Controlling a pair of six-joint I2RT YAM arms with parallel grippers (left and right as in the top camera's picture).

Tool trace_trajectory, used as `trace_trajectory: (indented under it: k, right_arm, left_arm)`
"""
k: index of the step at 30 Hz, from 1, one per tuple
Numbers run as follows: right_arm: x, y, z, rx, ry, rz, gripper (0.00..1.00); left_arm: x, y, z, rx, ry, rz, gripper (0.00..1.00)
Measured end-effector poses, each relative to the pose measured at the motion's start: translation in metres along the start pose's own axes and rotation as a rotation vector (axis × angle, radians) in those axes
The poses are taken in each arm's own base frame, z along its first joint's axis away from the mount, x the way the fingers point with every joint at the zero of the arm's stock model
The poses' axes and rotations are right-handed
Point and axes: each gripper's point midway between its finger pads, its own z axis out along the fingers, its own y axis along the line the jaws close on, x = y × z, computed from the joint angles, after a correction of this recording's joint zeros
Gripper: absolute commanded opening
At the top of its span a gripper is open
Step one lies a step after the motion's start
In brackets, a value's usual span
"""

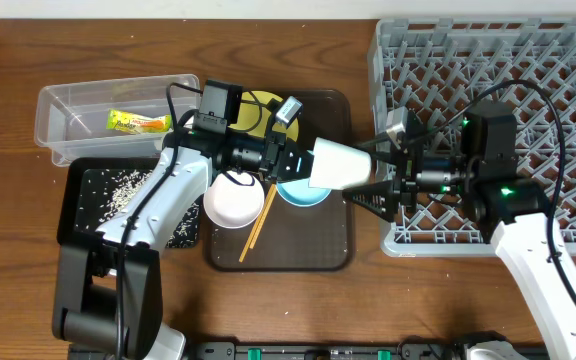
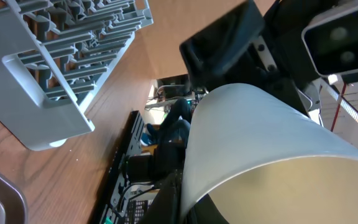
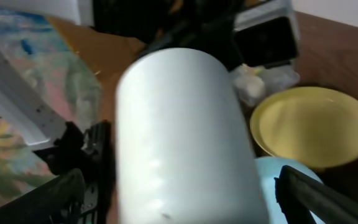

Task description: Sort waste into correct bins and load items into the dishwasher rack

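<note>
Wrapper in clear tub

Counter: brown wood grain, low sheen. Rack — grey moulded plastic, matt. Cup: white, smooth, soft satin finish. Plate: yellow, smooth, slightly glossy. Tub: clear plastic, shiny at the edges. Wrapper — printed glossy film. Chopsticks: bare pale wood. Black tray: matt. Serving tray: dark brown, smooth, dull sheen.
</note>
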Motion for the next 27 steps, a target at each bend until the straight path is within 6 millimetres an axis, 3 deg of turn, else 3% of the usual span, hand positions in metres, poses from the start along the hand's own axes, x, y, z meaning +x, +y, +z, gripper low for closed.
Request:
trace_trajectory:
  k: [2, 10, 16, 20, 24, 27]
  right_arm:
    - [0.0, 0.005, 0.003, -0.024, 0.002, -0.013, 0.8]
    - [0.0, 0.005, 0.005, -0.018, 0.006, -0.025, 0.62]
    - [0.001, 0.003, 0.005, -0.008, 0.009, -0.018, 0.56]
    - [0.003, 0.002, 0.006, 0.0, 0.017, -0.004, 0.52]
    - [0.011, -0.007, 0.006, 0.062, 0.048, 0.054, 0.46]
    - [0.019, -0.019, 0.005, 0.137, 0.077, 0.107, 0.41]
  left_arm:
    - [0.0, 0.0, 0.0, 0.0, 0.0, -0.002, 0.06]
    - [0.002, -0.005, 0.0, 0.027, 0.011, -0.004, 0.06]
    - [0.002, -0.005, 0.0, 0.027, 0.011, -0.003, 0.08]
    - [0.001, -0.003, 0.0, 0.015, 0.006, 0.002, 0.37]
    - [-0.004, 0.011, 0.0, -0.066, -0.026, -0.008, 0.51]
    - [-0.007, 0.036, -0.004, -0.2, -0.07, -0.058, 0.55]
